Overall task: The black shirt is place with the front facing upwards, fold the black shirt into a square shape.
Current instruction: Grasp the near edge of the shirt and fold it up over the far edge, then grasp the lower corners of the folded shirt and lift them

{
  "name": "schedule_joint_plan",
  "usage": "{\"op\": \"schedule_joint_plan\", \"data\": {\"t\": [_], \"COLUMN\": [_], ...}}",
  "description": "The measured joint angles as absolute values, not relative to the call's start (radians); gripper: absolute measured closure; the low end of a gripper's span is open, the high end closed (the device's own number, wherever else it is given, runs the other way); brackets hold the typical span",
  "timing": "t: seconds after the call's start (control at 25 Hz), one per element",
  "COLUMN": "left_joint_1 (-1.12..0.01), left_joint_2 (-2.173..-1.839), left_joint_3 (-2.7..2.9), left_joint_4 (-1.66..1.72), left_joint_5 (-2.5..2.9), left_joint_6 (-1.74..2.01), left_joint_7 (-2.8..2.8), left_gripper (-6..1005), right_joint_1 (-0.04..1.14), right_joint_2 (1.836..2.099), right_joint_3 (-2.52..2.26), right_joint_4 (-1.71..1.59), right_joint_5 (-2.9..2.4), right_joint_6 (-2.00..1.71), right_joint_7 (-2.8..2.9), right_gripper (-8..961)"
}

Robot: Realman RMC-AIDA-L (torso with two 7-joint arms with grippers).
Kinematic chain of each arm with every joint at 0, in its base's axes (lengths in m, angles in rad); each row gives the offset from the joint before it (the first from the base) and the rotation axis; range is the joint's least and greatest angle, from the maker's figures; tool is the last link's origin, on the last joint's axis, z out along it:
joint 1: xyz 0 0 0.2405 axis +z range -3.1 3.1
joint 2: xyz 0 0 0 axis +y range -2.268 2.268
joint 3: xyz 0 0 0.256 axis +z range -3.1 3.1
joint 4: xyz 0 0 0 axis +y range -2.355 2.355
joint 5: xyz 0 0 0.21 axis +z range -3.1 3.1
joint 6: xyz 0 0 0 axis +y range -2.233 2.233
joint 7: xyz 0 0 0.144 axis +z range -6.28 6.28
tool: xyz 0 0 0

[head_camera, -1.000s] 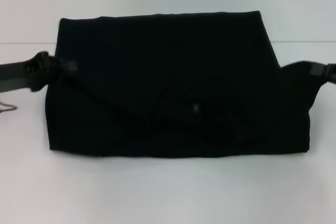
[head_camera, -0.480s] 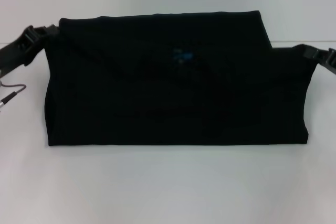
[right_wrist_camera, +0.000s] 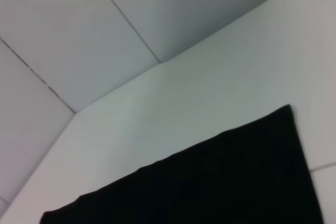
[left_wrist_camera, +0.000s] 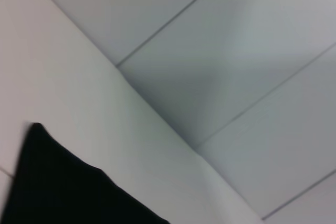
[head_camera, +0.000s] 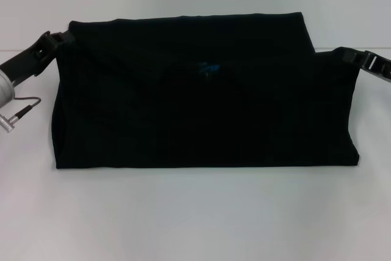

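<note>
The black shirt lies on the white table as a wide folded rectangle, plain black side up, with a small blue mark near its middle. No lettering shows. My left gripper sits at the shirt's far left corner, touching the cloth. My right gripper is at the shirt's right edge, where the cloth rises to meet it. Both seem shut on the top layer. The left wrist view shows a corner of the shirt. In the right wrist view the shirt's far edge is visible.
A thin cable with a plug hangs from my left arm beside the shirt's left edge. Behind the table stands a pale panelled wall. Bare table runs along the front of the shirt.
Both grippers moved toward the far side of the table, carrying the top layer with them. The creases across the shirt's middle flattened, and the small mark shifted farther away.
</note>
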State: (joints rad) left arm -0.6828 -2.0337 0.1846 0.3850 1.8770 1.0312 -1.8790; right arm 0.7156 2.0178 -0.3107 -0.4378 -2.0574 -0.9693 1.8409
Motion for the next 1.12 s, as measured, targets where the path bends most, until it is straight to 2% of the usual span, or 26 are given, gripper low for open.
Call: {"op": "schedule_joint_plan", "data": {"t": [0.36,0.6,0.8,0.88,1.12], "left_joint_1": [-0.718,-0.733,-0.722,-0.711,-0.642], "left_joint_2": [-2.077,-2.113,-2.111,-2.102,-2.042], "left_joint_3": [0.211,0.224,0.226,0.229,0.257], "left_joint_4": [0.384,0.397,0.399,0.401,0.4], "left_joint_5": [1.88,1.855,1.831,1.833,1.837], "left_joint_6": [0.891,0.816,0.842,0.862,0.913], "left_joint_7": [-1.804,-1.772,-1.766,-1.769,-1.825], "left_gripper": [877,870,864,862,604], "right_joint_1": [0.761,0.777,0.77,0.75,0.673], "right_joint_2": [2.03,2.059,2.066,2.057,2.034], "right_joint_3": [-0.377,-0.4,-0.398,-0.392,-0.391], "right_joint_4": [-0.425,-0.415,-0.417,-0.422,-0.432], "right_joint_5": [-2.055,-2.039,-2.035,-2.01,-1.864], "right_joint_6": [-0.849,-0.831,-0.812,-0.824,-0.909], "right_joint_7": [1.806,1.653,1.634,1.635,1.617], "right_gripper": [917,918,818,736,491]}}
